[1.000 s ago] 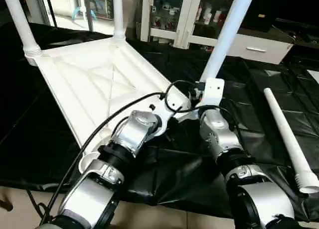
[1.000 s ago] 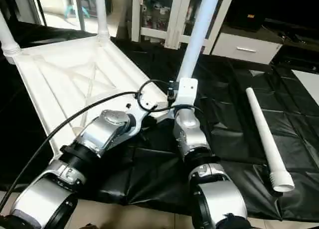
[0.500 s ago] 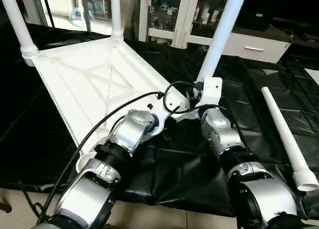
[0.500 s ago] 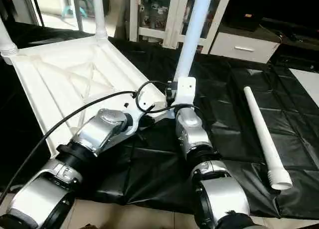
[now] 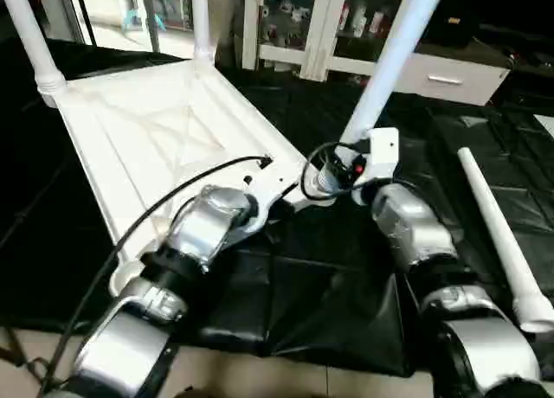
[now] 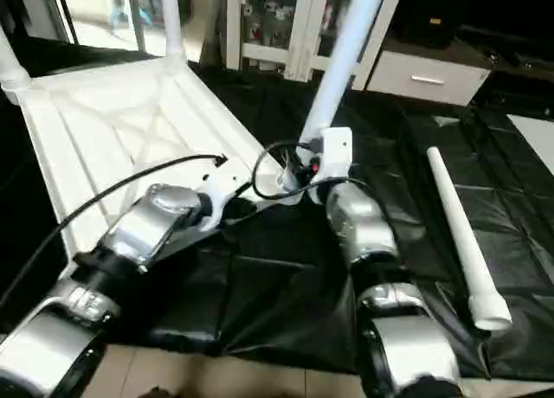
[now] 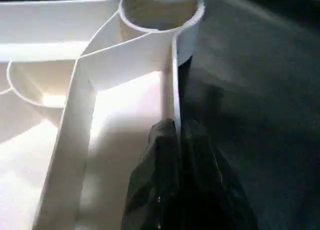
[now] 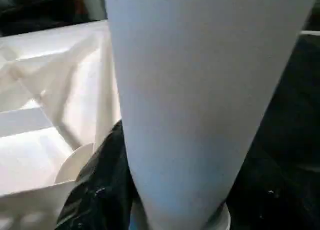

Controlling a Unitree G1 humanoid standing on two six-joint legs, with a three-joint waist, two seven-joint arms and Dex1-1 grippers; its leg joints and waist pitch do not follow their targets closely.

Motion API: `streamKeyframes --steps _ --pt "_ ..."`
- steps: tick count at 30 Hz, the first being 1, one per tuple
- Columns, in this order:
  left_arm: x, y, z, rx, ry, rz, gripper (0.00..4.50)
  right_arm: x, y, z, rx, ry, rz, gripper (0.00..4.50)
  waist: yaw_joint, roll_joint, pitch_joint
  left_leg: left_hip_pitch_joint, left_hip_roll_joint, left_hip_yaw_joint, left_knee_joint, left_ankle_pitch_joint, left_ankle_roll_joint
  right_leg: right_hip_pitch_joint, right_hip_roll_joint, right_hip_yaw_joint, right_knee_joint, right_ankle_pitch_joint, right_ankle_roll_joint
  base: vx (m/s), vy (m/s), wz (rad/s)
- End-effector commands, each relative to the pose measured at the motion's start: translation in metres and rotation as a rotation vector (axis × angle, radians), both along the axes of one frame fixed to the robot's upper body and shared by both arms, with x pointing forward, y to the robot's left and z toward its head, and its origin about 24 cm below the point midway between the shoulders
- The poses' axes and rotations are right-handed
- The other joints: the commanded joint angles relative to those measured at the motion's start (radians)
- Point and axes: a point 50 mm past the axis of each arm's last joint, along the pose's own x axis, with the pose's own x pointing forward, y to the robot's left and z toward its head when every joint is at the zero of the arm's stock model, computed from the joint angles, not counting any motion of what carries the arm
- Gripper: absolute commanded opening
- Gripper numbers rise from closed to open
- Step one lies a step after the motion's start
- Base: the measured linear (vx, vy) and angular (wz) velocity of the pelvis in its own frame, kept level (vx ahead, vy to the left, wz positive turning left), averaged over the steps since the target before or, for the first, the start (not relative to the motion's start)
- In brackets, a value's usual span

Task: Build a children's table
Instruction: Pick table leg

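I am working with the table top (image 5: 164,130) lying upside down on the black sheet (image 5: 329,285), ribs facing up, so the corner sockets are opening upward to receive legs. Two legs (image 5: 201,22) are standing in the far corners, and a fourth leg (image 5: 498,234) is lying loose on the sheet to my right. I am pinching the top's near side wall with the left gripper (image 7: 172,140), jaws closed on the thin rim just short of the corner socket (image 7: 160,12), to brace the top. I am gripping the third leg (image 6: 342,60) low on its shaft with the right gripper (image 8: 107,185), jaws clamping it, holding it tilted over that socket; seating appears incomplete
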Motion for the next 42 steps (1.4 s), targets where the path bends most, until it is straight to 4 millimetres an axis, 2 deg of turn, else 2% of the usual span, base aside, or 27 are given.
streamKeyframes --steps 1,2,3,4,5,6,7,9,10,11,12,13,14,16,17,21,25,27,28,29,33,42 --pt "-0.013 -0.013 0.003 -0.035 0.005 -0.174 0.00 -0.003 -0.006 0.014 0.023 -0.035 0.080 1.91 0.009 0.005 -0.071 0.023 0.066 -0.019 -0.056 0.071 0.135 0.063 -0.091 0.047 -0.031 0.201 -0.308 0.000 0.000 0.00" --pt "-0.018 -0.011 0.002 -0.026 0.008 -0.229 0.00 -0.007 -0.008 0.015 0.035 -0.033 0.119 1.91 0.009 0.008 -0.070 0.023 0.065 -0.019 -0.056 0.070 0.129 0.060 -0.089 0.046 -0.030 0.190 -0.306 0.000 0.000 0.00" --pt "-0.022 -0.009 0.000 -0.021 0.025 -0.258 0.00 -0.010 -0.010 0.015 0.042 -0.030 0.148 1.91 0.014 0.006 -0.066 0.028 0.065 -0.016 -0.059 0.037 0.122 0.057 -0.088 0.046 -0.038 0.134 -0.300 0.000 0.000 0.00" --pt "-0.022 -0.009 0.000 -0.021 0.026 -0.260 0.00 -0.010 -0.010 0.015 0.042 -0.030 0.150 1.91 0.017 0.010 -0.062 0.029 0.069 -0.014 -0.063 -0.003 0.102 0.052 -0.092 0.048 -0.043 0.071 -0.290 0.000 0.000 0.00" --pt "-0.026 -0.007 -0.002 -0.018 0.046 -0.285 0.00 -0.014 -0.012 0.015 0.048 -0.026 0.179 1.91 0.021 0.011 -0.063 0.034 0.071 -0.015 -0.065 -0.034 0.076 0.050 -0.091 0.046 -0.046 0.027 -0.282 0.000 0.000 0.00" --pt "-0.030 -0.007 -0.002 -0.016 0.045 -0.328 0.00 -0.017 -0.013 0.016 0.054 -0.018 0.208 1.91 0.020 0.004 -0.062 0.035 0.071 -0.013 -0.066 -0.040 0.067 0.048 -0.089 0.046 -0.048 0.014 -0.279 0.000 0.000 0.00" --pt "-0.035 -0.005 -0.004 -0.013 0.064 -0.359 0.00 -0.024 -0.015 0.016 0.057 -0.009 0.265 1.91 0.022 0.005 -0.062 0.036 0.071 -0.012 -0.068 -0.050 0.054 0.047 -0.090 0.046 -0.048 -0.001 -0.271 0.000 0.000 0.00" --pt "-0.043 -0.001 -0.006 0.007 0.061 -0.420 0.00 -0.037 -0.018 0.014 0.061 0.016 0.356 1.91 0.030 0.000 -0.062 0.035 0.071 -0.012 -0.068 -0.033 0.051 0.050 -0.088 0.046 -0.045 0.020 -0.256 0.000 0.000 0.00" --pt "-0.044 0.001 -0.007 0.015 0.061 -0.432 0.00 -0.042 -0.019 0.014 0.066 0.029 0.396 1.91 0.035 0.002 -0.062 0.035 0.070 -0.013 -0.067 -0.016 0.056 0.050 -0.087 0.045 -0.043 0.037 -0.246 0.000 0.000 0.00" --pt "-0.046 0.003 -0.007 0.023 0.053 -0.445 0.00 -0.049 -0.020 0.015 0.085 0.050 0.452 1.91 0.037 -0.002 -0.061 0.036 0.067 -0.010 -0.067 -0.011 0.063 0.048 -0.084 0.045 -0.044 0.038 -0.241 0.000 0.000 0.00" --pt "-0.046 0.003 -0.007 0.023 0.052 -0.448 0.00 -0.053 -0.020 0.015 0.093 0.063 0.484 1.91 0.039 -0.002 -0.061 0.036 0.068 -0.010 -0.067 -0.016 0.062 0.048 -0.087 0.045 -0.044 0.030 -0.239 0.000 0.000 0.00" --pt "-0.046 0.003 -0.007 0.023 0.052 -0.448 0.00 -0.053 -0.020 0.015 0.093 0.063 0.484 1.91 0.038 -0.003 -0.060 0.031 0.067 -0.011 -0.068 -0.035 0.057 0.049 -0.091 0.045 -0.047 -0.005 -0.235 0.000 0.000 0.00" --pt "-0.047 0.004 -0.006 0.024 0.049 -0.455 0.00 -0.060 -0.022 0.013 0.096 0.086 0.529 1.91 0.034 -0.014 -0.060 0.029 0.067 -0.010 -0.068 -0.047 0.053 0.048 -0.093 0.045 -0.051 -0.029 -0.231 0.000 0.000 0.00" --pt "-0.048 0.004 -0.006 0.025 0.049 -0.457 0.00 -0.063 -0.024 0.012 0.096 0.102 0.555 1.91 0.037 -0.009 -0.058 0.032 0.069 -0.011 -0.068 -0.072 0.039 0.045 -0.097 0.045 -0.056 -0.087 -0.217 0.000 0.000 0.00" --pt "-0.048 0.005 -0.005 0.037 0.047 -0.463 0.00 -0.067 -0.027 0.012 0.094 0.116 0.580 1.91 0.035 -0.014 -0.057 0.028 0.068 -0.012 -0.069 -0.078 0.033 0.045 -0.096 0.044 -0.058 -0.110 -0.209 0.000 0.000 0.00" --pt "-0.050 0.007 -0.004 0.049 0.046 -0.473 0.00 -0.075 -0.029 0.011 0.133 0.157 0.620 1.91 0.037 -0.013 -0.061 0.029 0.068 -0.013 -0.067 -0.050 0.035 0.044 -0.095 0.044 -0.054 -0.080 -0.206 0.000 0.000 0.00" --pt "-0.049 0.007 -0.005 0.053 0.045 -0.479 0.00 -0.078 -0.029 0.000 0.033 0.178 0.629 1.91 0.036 -0.017 -0.063 0.027 0.065 -0.012 -0.062 -0.021 0.041 0.045 -0.095 0.043 -0.048 -0.032 -0.219 0.000 0.000 0.00" --pt "-0.049 0.007 -0.004 0.054 0.045 -0.484 0.00 -0.078 -0.029 -0.006 -0.036 0.176 0.620 1.91 0.036 -0.018 -0.062 0.027 0.064 -0.011 -0.062 -0.025 0.038 0.045 -0.095 0.043 -0.050 -0.042 -0.220 0.000 0.000 0.00" --pt "-0.050 0.007 -0.004 0.056 0.045 -0.486 0.00 -0.078 -0.029 -0.007 -0.042 0.175 0.620 1.91 0.036 -0.008 -0.062 0.026 0.065 -0.013 -0.063 -0.035 0.032 0.045 -0.096 0.044 -0.050 -0.048 -0.219 0.000 0.000 0.00" --pt "-0.050 0.007 -0.004 0.061 0.047 -0.493 0.00 -0.077 -0.026 -0.008 -0.057 0.170 0.618 1.91 0.035 -0.012 -0.063 0.029 0.065 -0.012 -0.063 -0.036 0.027 0.044 -0.095 0.043 -0.049 -0.044 -0.220 0.000 0.000 0.00" --pt "-0.051 0.007 -0.005 0.069 0.051 -0.501 0.00 -0.072 -0.021 -0.007 -0.038 0.143 0.590 1.91 0.035 -0.010 -0.064 0.028 0.065 -0.013 -0.063 -0.032 0.030 0.047 -0.093 0.043 -0.046 -0.020 -0.227 0.000 0.000 0.00" --pt "-0.052 0.007 -0.006 0.076 0.054 -0.501 0.00 -0.065 -0.020 -0.010 -0.091 0.114 0.569 1.91 0.034 -0.012 -0.064 0.026 0.064 -0.013 -0.061 -0.044 0.025 0.047 -0.093 0.043 -0.045 -0.035 -0.231 0.000 0.000 0.00"
